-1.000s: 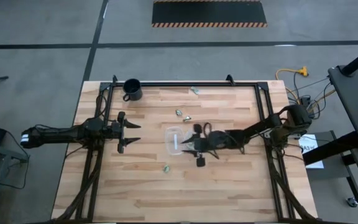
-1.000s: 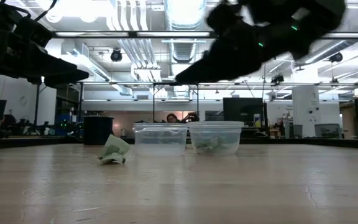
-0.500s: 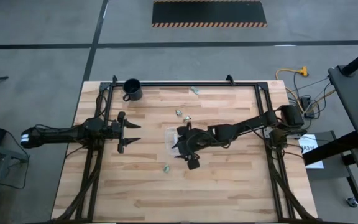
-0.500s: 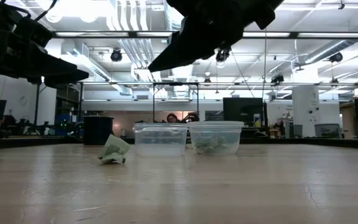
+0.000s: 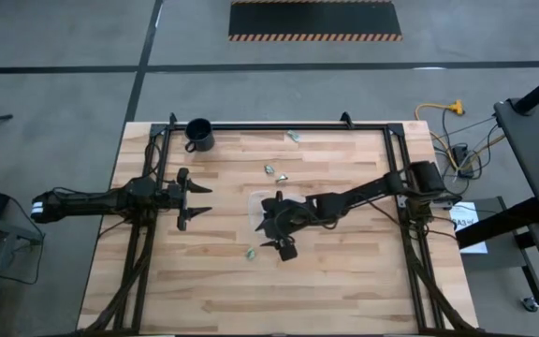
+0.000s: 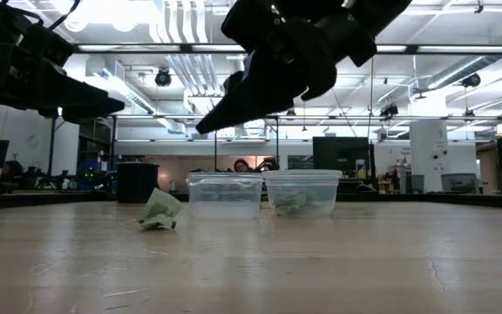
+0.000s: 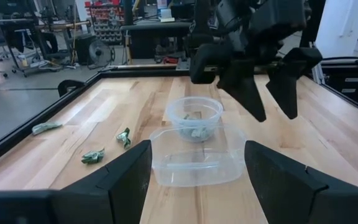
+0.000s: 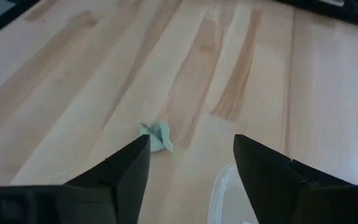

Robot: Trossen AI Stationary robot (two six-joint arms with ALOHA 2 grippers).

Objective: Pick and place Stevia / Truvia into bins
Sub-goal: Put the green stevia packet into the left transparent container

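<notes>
Since the earlier frame, right gripper point(image 5: 271, 230) has crossed the bins point(image 5: 263, 210), fingers point(image 8: 114, 177) released. Centre them over the crumpled packet point(image 8: 156, 137) on the desk point(image 5: 344, 281) before descending; left gripper point(image 5: 188, 197) waits, fingers point(image 7: 123, 174) parted.

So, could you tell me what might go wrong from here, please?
The right gripper is open above a crumpled packet that lies close to a clear cup; coming down, a finger could knock that cup. The packet is small, so the fingers may close on nothing.

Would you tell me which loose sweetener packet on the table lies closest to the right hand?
The packet lying alone just in front of the right hand, toward the table's near edge; the other loose packets lie beyond the bins.
</notes>
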